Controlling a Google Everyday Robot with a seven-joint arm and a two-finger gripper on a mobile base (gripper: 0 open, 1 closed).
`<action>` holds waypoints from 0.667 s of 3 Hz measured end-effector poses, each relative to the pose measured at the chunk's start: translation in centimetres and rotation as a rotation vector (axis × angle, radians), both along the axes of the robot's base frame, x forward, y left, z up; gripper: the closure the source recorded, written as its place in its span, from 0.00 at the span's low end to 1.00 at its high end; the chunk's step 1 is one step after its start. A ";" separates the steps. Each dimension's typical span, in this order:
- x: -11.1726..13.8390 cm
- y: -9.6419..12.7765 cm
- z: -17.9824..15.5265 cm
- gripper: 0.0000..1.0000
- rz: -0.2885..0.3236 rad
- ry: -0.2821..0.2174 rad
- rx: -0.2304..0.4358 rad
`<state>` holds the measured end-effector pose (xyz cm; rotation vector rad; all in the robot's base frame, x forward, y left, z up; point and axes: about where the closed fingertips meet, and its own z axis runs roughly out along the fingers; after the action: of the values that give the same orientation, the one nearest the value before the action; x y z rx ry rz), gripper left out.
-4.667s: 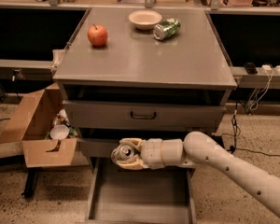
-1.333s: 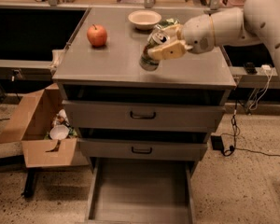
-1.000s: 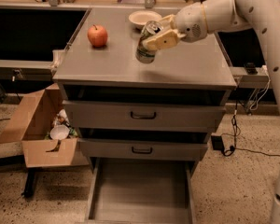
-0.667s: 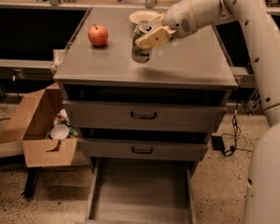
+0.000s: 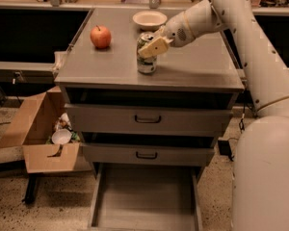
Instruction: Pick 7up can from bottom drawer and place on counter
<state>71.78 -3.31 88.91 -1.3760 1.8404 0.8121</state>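
Observation:
The 7up can (image 5: 146, 60), silvery-white with faint green marks, stands upright on the grey counter (image 5: 192, 71), left of its middle. My gripper (image 5: 151, 46) reaches in from the upper right and is shut on the can's upper part, a tan finger (image 5: 154, 46) lying across its front. The can's base looks to be resting on the counter. The bottom drawer (image 5: 144, 198) is pulled out at floor level and nothing shows in it.
A red apple (image 5: 100, 36) sits on the counter's left, and a white bowl (image 5: 149, 19) at the back. Two shut drawers with black handles (image 5: 148, 120) are below. A cardboard box (image 5: 36, 129) of rubbish stands on the left. My arm (image 5: 260, 81) fills the right side.
The gripper lifted the can from by the lower drawers up to the counter, carried it slightly leftward over the top, and now holds it standing on the surface.

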 end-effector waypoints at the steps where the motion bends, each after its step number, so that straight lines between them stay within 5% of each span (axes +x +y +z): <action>1: 0.0 0.0 0.1 0.85 0.000 0.000 0.000; 2: 0.0 0.0 0.1 0.62 0.000 0.000 0.000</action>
<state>71.79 -3.32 89.04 -1.3760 1.8405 0.8121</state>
